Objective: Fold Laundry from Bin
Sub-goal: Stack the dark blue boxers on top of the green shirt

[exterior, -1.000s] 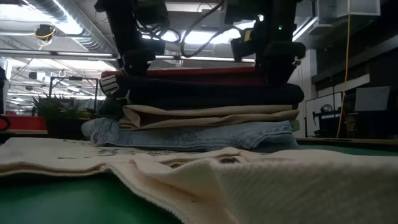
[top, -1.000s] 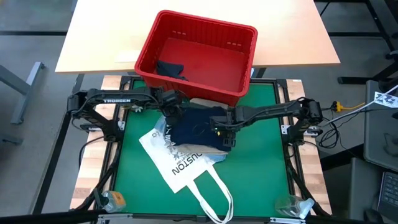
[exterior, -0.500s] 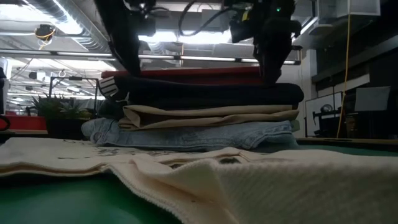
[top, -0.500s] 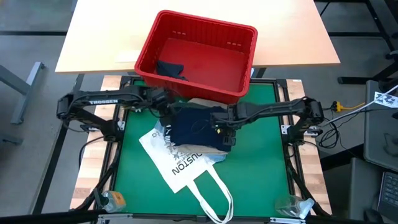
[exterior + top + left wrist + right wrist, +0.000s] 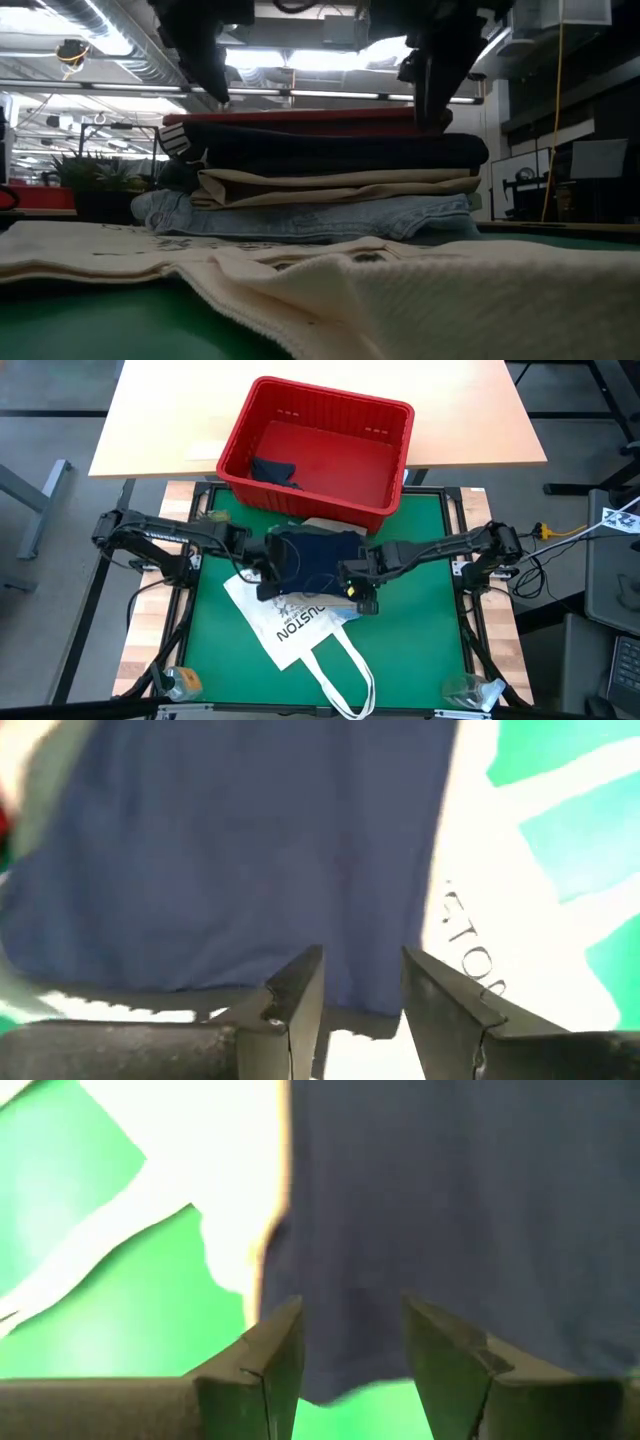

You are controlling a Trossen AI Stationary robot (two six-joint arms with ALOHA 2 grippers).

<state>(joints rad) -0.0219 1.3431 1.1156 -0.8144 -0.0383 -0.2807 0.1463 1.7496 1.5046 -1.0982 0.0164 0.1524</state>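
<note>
A stack of folded laundry (image 5: 318, 563) lies on the green mat. From the top down it holds a navy garment (image 5: 330, 150), a beige one (image 5: 340, 185) and light blue jeans (image 5: 310, 217). The stack rests partly on a white tote bag (image 5: 296, 628). My left gripper (image 5: 272, 584) hovers open over the stack's near left corner, and my right gripper (image 5: 361, 598) hovers open over its near right corner. In the wrist views the navy cloth (image 5: 250, 840) (image 5: 450, 1210) shows beyond the fingers, with nothing between them. The red bin (image 5: 300, 420) stands at the far side with one dark garment (image 5: 272, 468) on its floor.
The tote bag's handles (image 5: 345, 680) trail toward the near edge, and its cloth (image 5: 420, 300) fills the foreground of the low view. Bare green mat (image 5: 420, 630) lies to the right of the stack. The bin stands half on a wooden table (image 5: 160, 420) behind the mat.
Both grippers have risen off the top of the stack and gone toward the table's near edge, the left one farther and with a turn of its wrist. Their finger gaps look unchanged. The stack has stayed in place.
</note>
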